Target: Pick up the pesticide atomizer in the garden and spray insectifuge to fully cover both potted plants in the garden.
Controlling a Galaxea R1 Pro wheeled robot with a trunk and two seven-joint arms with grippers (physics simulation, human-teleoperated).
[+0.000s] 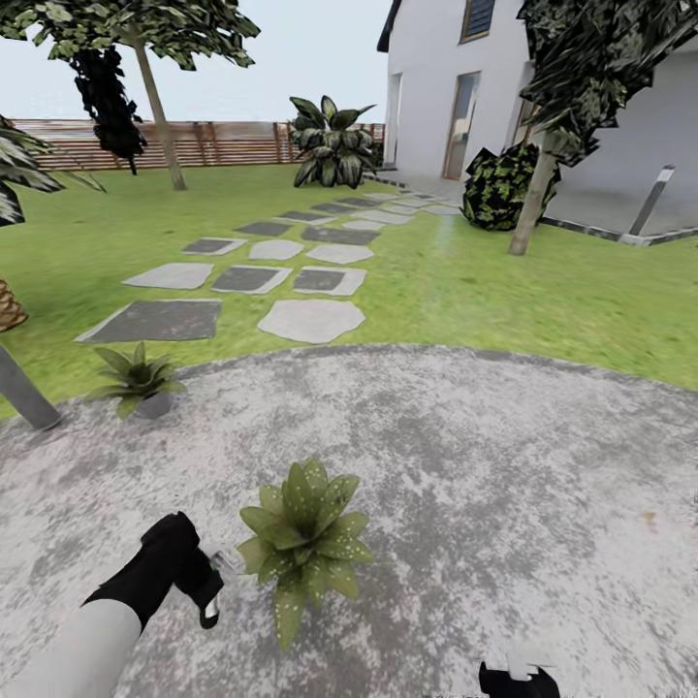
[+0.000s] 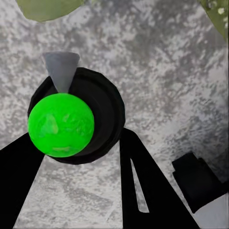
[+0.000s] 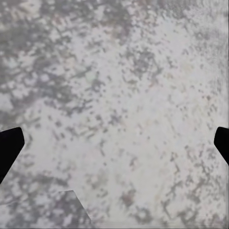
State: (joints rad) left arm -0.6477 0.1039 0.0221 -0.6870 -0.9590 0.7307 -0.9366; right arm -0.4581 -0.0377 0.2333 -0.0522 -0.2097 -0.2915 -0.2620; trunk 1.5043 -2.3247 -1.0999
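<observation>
- On the round paved patio (image 1: pixel 504 504), the pesticide atomizer (image 2: pixel 71 119) is clamped in the left gripper (image 1: pixel 199 582), nozzle beside the near potted plant (image 1: pixel 305 538), apparently for spraying.
- The right gripper (image 3: pixel 114 143) is spread wide, holding nothing.

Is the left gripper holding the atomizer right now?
Yes: in the left wrist view the left gripper has its fingers on either side of the pesticide atomizer, its grey nozzle pointing out over the patio.

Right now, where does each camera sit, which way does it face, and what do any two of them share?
Head: up high, looking forward and down over patio, two plants, lawn; left gripper at lower left.
Left wrist: by the left gripper, looking down its fingers at the atomizer they hold, patio beneath.
Right wrist: by the right gripper, facing patio; fingertips wide apart.
Shared: all see the patio.
</observation>
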